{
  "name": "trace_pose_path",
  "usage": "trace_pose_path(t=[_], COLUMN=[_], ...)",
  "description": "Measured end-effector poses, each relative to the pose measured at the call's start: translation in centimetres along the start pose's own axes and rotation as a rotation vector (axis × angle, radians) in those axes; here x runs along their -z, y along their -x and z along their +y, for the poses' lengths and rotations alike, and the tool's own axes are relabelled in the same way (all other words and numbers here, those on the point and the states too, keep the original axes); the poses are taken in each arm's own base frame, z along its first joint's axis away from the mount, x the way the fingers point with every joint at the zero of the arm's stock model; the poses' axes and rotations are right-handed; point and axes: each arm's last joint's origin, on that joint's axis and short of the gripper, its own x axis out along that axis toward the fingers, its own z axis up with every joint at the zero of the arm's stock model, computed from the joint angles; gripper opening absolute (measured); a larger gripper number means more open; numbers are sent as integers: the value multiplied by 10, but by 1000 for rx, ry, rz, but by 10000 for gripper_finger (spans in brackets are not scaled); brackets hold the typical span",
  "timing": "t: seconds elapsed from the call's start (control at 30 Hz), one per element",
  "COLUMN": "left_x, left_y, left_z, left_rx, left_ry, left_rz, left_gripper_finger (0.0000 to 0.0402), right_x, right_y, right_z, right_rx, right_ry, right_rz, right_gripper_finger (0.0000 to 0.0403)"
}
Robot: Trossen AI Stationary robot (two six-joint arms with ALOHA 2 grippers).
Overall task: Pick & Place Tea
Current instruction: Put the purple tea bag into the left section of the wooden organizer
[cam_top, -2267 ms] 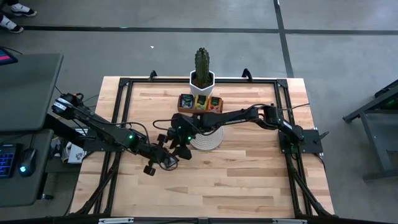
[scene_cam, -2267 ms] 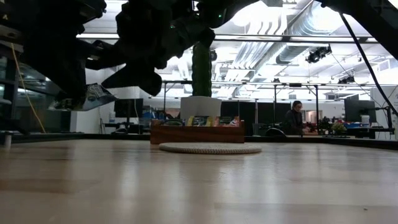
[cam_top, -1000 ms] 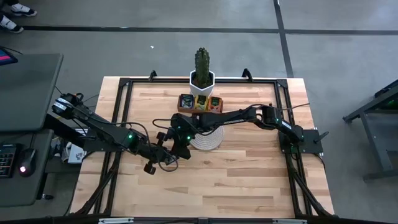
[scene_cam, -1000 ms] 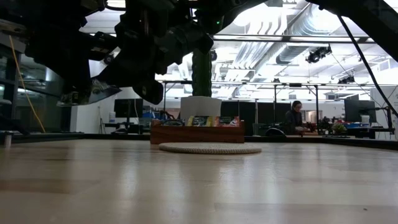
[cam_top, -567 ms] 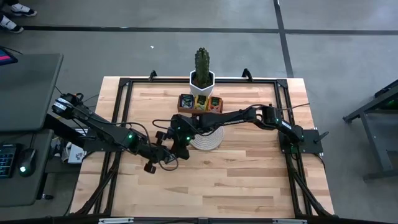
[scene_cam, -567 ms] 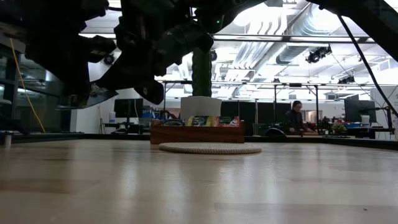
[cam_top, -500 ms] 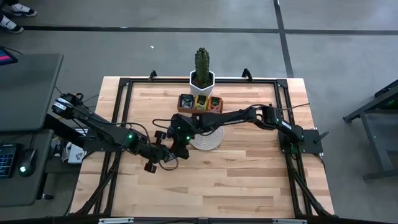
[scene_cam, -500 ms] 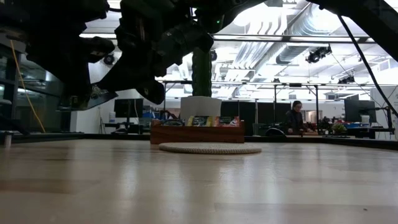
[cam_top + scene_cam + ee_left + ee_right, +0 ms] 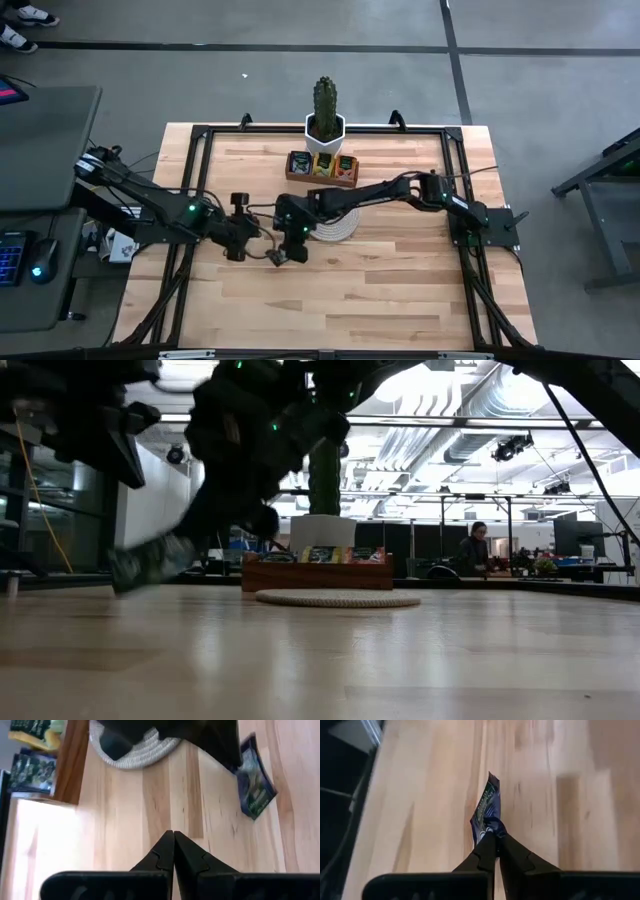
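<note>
A dark blue tea sachet (image 9: 486,809) sticks out past the shut fingertips of my right gripper (image 9: 495,839), left of the round woven mat (image 9: 333,229) and low over the wood. The high view shows this gripper (image 9: 284,252) in front of the mat's left side. In the low view the sachet (image 9: 150,564) is close to the tabletop; I cannot tell if it touches. My left gripper (image 9: 173,838) is shut with nothing in it, just left of the right one (image 9: 256,235). More sachets stand upright in the wooden tray (image 9: 321,166). My right gripper pinches the sachet between its two fingers at one crumpled end (image 9: 489,827). The fingers slant down from the mat's side toward the table's near left. The rest of the sachet (image 9: 255,787) sticks out beyond the fingertips, edge-on and tilted, just above the wood.
A cactus in a white pot (image 9: 324,112) stands behind the tray at the far edge. A black frame (image 9: 200,135) runs round the tabletop. Bare wood lies across the near half of the table (image 9: 340,300). A person sits far behind the table (image 9: 472,550).
The sachet, up beside my left gripper a second ago, now hangs from my right gripper, which has come down with it to just above the wood. My left gripper has moved up and toward the table's far edge, without the sachet.
</note>
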Motion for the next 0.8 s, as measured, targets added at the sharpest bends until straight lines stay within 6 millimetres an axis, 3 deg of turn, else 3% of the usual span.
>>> trace_pose_path(t=[0.17, 0.37, 0.53, 0.8], left_x=[9, 25, 32, 47], left_y=[12, 23, 41, 64], left_z=[9, 22, 35, 53], left_rx=[-41, -200, -247, -281], left_ry=[54, 270, 381, 479], left_rz=[2, 36, -81, -252], left_gripper_finger=[1, 1, 1, 1], right_x=[-5, -11, -27, -48], right_y=[4, 15, 48, 119], right_z=[4, 15, 31, 59], right_rx=[34, 113, 198, 354], right_ry=[26, 57, 104, 180], right_rz=[-33, -86, -183, -376], right_gripper_finger=[3, 3, 3, 3])
